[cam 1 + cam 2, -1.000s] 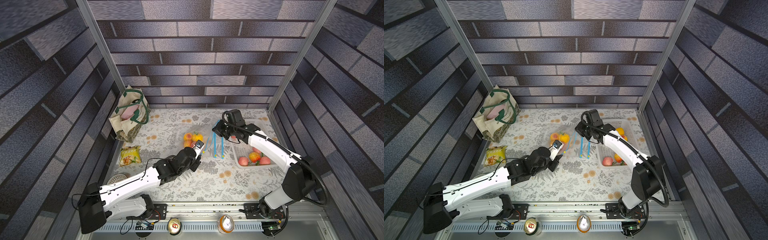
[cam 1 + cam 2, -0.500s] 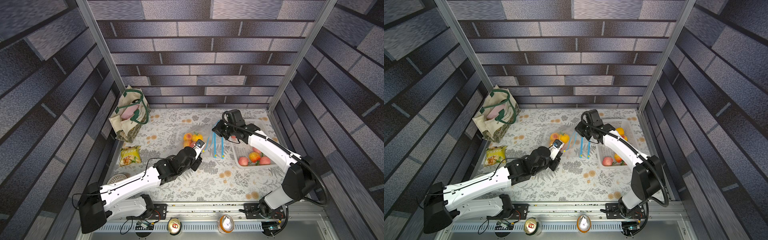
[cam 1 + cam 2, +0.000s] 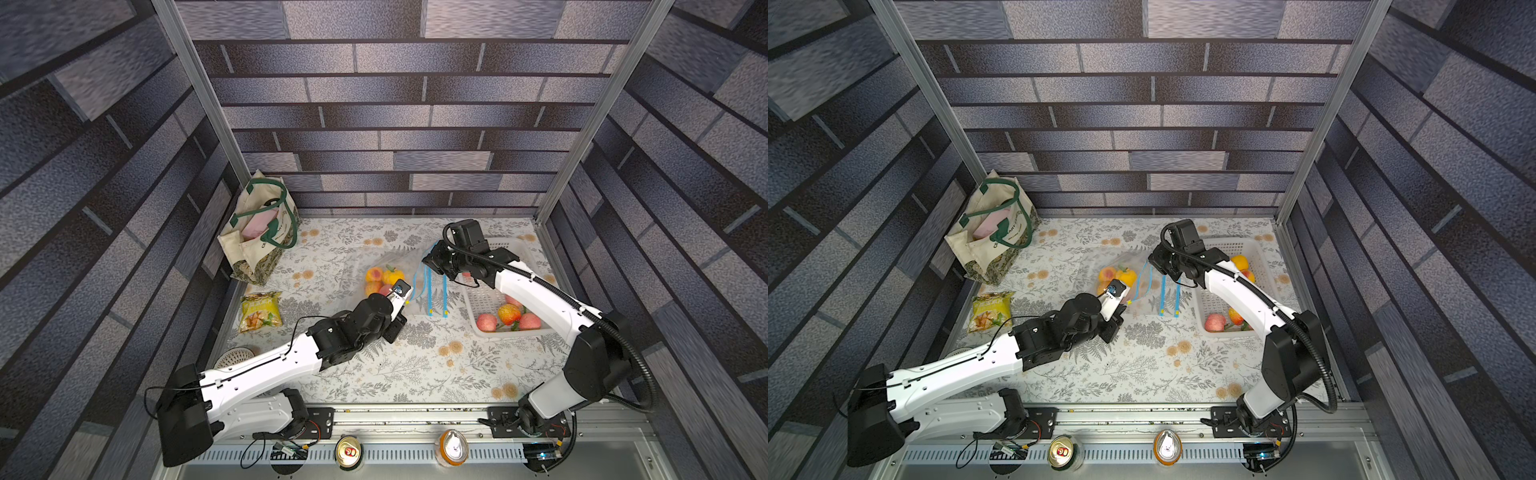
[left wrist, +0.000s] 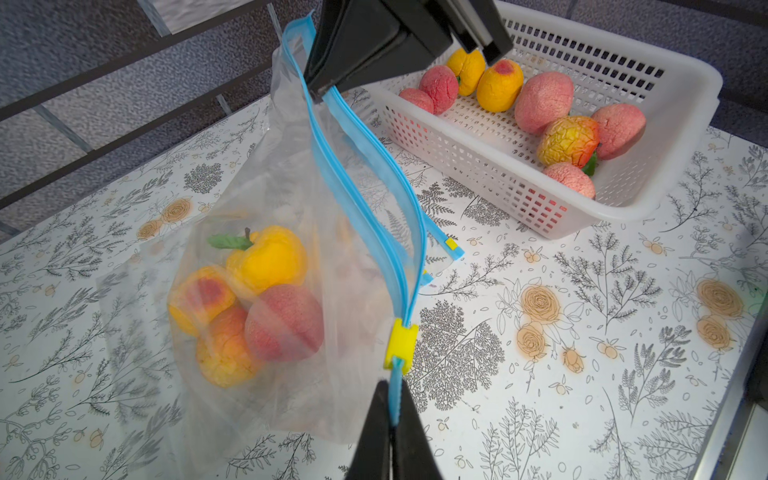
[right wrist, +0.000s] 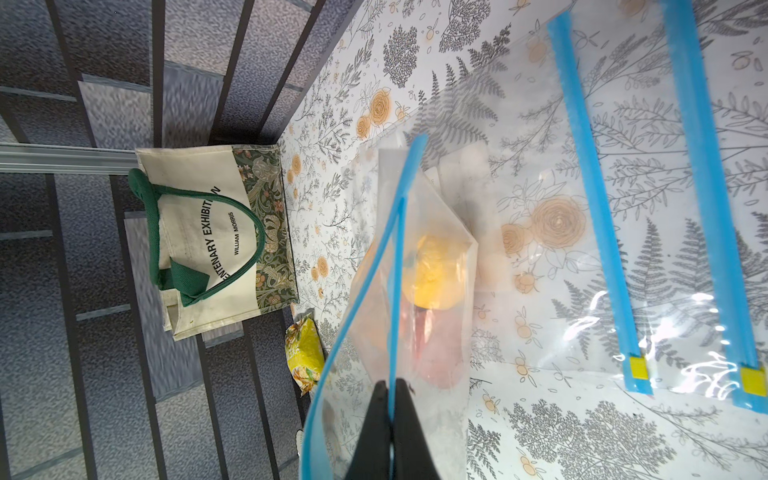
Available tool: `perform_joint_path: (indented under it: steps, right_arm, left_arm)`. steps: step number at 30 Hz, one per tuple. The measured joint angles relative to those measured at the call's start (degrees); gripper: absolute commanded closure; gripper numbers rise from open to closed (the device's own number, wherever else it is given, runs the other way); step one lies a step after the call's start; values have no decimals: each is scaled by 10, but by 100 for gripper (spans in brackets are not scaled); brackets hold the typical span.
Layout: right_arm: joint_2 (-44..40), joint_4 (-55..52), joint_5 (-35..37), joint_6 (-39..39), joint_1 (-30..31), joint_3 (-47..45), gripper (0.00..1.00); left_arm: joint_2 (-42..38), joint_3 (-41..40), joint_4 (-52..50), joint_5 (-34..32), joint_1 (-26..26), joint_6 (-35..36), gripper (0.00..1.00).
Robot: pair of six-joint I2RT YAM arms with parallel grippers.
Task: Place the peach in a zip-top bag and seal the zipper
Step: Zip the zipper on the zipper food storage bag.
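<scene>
A clear zip-top bag (image 4: 291, 208) with a blue zipper strip hangs stretched between my two grippers above the table. Inside it lie a pink peach (image 4: 284, 322), other peaches and a yellow pepper (image 4: 270, 257). My left gripper (image 4: 394, 399) is shut on the zipper end just behind the yellow slider (image 4: 401, 343). The right gripper (image 5: 390, 390) is shut on the opposite end of the strip (image 5: 395, 257). Between them the two blue zipper halves bow apart. In both top views the bag (image 3: 388, 278) (image 3: 1121, 276) sits mid-table between the left gripper (image 3: 408, 298) and right gripper (image 3: 430, 262).
A white basket (image 3: 519, 245) of peaches stands at the right. Two empty zip bags (image 5: 665, 208) lie flat between it and the held bag. A tote bag (image 3: 262, 232) and a snack packet (image 3: 259, 311) are at the left. Two cans (image 3: 349, 451) stand at the front rail.
My left gripper has shut on the zipper end by the slider. Both arms have stayed almost where they were.
</scene>
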Motion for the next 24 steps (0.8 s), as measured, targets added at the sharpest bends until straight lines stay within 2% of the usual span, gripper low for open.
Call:
perform_joint_path:
  steps: [5, 6, 9, 10, 14, 18, 20, 24]
  right_arm:
    - [0, 0, 0, -1, 0, 0, 100]
    - [0, 0, 0, -3, 0, 0, 97]
    - [0, -1, 4, -37, 0, 0, 63]
    - [0, -1, 5, -62, 0, 0, 55]
    - [-1, -45, 5, -224, 0, 28, 43]
    - [-38, -66, 0, -405, -1, 54, 43]
    - [-66, -65, -46, -491, -2, 58, 43]
    - [-95, -59, -208, -677, 8, 78, 44]
  left_arm:
    - [-1, 0, 0, 4, 1, 1, 100]
    - [-2, -1, -1, 7, 3, 1, 100]
    - [-21, -7, -8, 33, 20, 1, 100]
    - [-31, -8, -12, 48, 32, 2, 100]
    - [-79, -15, -29, 121, 107, 9, 100]
    - [-112, -16, -48, 212, 200, 14, 100]
    - [-113, -7, -69, 266, 248, 17, 100]
    - [-83, 53, -148, 379, 339, 51, 100]
